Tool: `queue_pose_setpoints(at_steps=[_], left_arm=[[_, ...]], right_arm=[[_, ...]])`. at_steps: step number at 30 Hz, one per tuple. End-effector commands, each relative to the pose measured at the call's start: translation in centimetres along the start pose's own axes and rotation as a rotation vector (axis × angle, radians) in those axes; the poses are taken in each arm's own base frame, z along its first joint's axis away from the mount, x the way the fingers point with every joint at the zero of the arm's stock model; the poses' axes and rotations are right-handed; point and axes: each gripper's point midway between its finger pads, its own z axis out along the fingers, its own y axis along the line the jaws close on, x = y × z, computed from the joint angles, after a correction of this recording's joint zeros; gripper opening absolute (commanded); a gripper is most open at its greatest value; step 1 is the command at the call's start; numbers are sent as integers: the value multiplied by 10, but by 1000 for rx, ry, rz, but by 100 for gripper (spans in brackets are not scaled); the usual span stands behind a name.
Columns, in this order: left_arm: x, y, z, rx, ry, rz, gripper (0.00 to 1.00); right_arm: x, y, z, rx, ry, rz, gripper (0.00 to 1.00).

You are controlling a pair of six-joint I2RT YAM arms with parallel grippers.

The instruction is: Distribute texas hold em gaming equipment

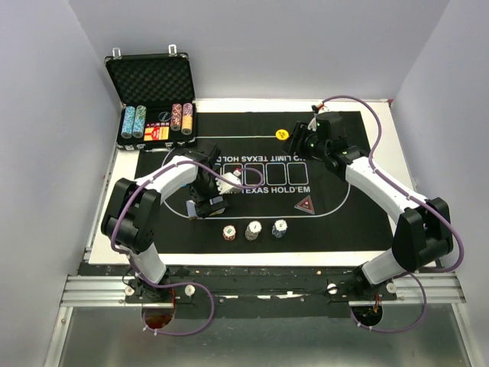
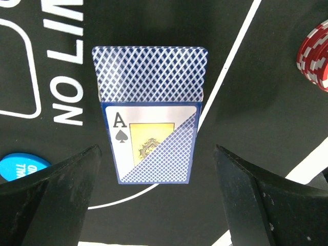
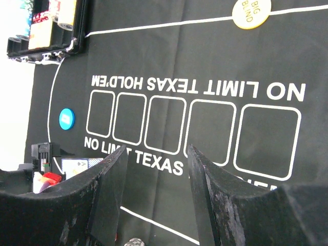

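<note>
A blue-patterned pack of playing cards with an ace of spades on its face lies flat on the black mat. My left gripper is open, with its fingers either side of the pack's near end and not touching it. From above, the left gripper is over the pack. My right gripper hovers open and empty near the yellow button. The blue button lies left of the printed boxes. Three chip stacks and the dark red triangular marker sit on the mat.
The open black foam-lined case, with several chip rows inside, stands at the mat's back left corner. A red-and-white chip stack is to the right of the pack in the left wrist view. White walls enclose the table on three sides.
</note>
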Motion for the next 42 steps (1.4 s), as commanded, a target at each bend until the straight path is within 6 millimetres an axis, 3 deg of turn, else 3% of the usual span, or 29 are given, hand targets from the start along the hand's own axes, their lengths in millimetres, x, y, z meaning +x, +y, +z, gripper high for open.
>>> queue_pose_setpoints(at_steps=[1, 12, 18, 24, 42], left_arm=[[-2, -8, 10, 29, 30, 11, 99], [-3, 0, 17, 13, 87, -10, 98], [1, -10, 18, 30, 111, 9, 70], [9, -27, 20, 51, 114, 16, 64], [75, -79, 18, 67, 159, -32, 61]], right_arm=[[-8, 5, 3, -24, -13, -9, 59], [-10, 7, 2, -30, -17, -12, 59], [-13, 8, 1, -29, -25, -17, 59], [-16, 8, 0, -25, -29, -21, 58], [-8, 12, 2, -55, 7, -23, 57]])
